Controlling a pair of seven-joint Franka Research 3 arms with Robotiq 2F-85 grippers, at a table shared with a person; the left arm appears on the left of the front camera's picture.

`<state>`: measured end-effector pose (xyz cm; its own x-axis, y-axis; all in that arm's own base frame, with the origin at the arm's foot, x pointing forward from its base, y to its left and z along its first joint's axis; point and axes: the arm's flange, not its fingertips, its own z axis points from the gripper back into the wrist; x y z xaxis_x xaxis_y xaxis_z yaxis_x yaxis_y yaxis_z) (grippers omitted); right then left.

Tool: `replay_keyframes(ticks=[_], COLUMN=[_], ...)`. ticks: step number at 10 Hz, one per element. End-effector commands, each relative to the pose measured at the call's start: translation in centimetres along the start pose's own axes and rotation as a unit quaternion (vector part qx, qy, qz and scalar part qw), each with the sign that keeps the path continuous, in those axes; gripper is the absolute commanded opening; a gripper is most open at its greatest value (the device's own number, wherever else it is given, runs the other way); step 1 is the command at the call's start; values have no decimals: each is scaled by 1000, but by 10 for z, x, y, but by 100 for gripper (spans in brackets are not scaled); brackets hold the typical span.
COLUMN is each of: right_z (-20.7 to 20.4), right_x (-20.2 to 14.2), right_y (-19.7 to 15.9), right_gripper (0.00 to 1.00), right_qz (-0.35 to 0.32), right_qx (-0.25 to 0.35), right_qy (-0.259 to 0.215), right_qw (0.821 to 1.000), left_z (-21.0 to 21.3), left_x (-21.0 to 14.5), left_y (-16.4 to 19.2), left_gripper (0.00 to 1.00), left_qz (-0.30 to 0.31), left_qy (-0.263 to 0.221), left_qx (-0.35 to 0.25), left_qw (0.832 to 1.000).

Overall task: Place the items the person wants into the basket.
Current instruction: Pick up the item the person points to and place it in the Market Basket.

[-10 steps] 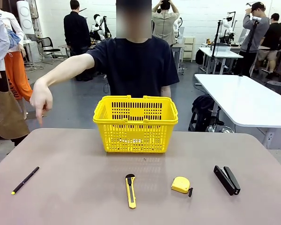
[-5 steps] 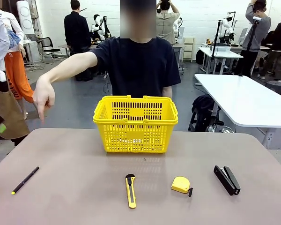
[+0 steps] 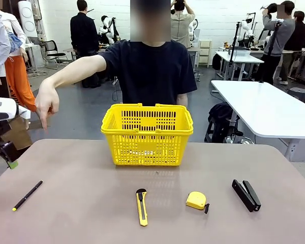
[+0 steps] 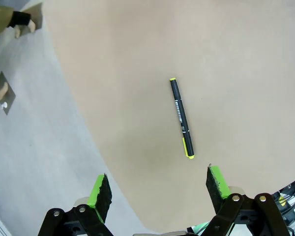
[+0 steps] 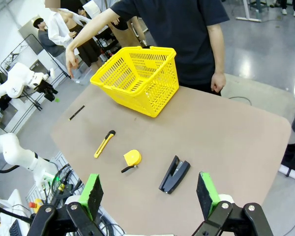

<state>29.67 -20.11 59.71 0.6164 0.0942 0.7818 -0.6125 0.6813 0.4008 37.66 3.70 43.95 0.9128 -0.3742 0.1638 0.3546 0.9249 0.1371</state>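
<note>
The person stands behind the yellow basket [image 3: 147, 134] and points a hand [image 3: 46, 107] down toward the table's left side. There a thin black pen with a yellow tip [image 3: 27, 195] lies near the edge. My left gripper [image 3: 9, 158] hangs open at the far left, above and left of the pen. In the left wrist view the pen [image 4: 181, 118] lies on the table ahead of the open left gripper [image 4: 160, 189], nothing between its fingers. A yellow-and-black utility knife [image 3: 141, 206] lies front centre. My right gripper [image 5: 148, 194] is open high above the table, holding nothing.
A small yellow tape measure [image 3: 196, 200] and a black stapler [image 3: 246, 194] lie right of the knife. The right wrist view shows the basket [image 5: 137, 78], knife [image 5: 104, 144], tape measure [image 5: 132, 158] and stapler [image 5: 175, 174]. The table's left edge [image 4: 88, 142] runs close to the pen.
My left arm has come into the front view at the left edge and moved down toward the table. The person's pointing hand has stayed roughly in place.
</note>
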Motion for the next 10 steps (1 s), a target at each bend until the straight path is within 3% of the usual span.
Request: replay_keyframes(ticks=[1,7,10], right_z=[0,0,0], right_x=[1,1,1], right_y=[-1,-1,-1], right_gripper=[100,100,100], right_qz=[9,9,9], right_qx=[8,8,8], right_qy=[-10,-10,-10], right_qw=[1000,1000,1000], left_z=[-34,-79,-109], left_x=[-8,-12,-13], left_y=[-12,-31,-37], left_gripper=[100,100,100], left_qz=[-24,-53,-61], left_qy=[18,21,13], left_qx=[-17,-50,-38], left_qw=[999,997,997])
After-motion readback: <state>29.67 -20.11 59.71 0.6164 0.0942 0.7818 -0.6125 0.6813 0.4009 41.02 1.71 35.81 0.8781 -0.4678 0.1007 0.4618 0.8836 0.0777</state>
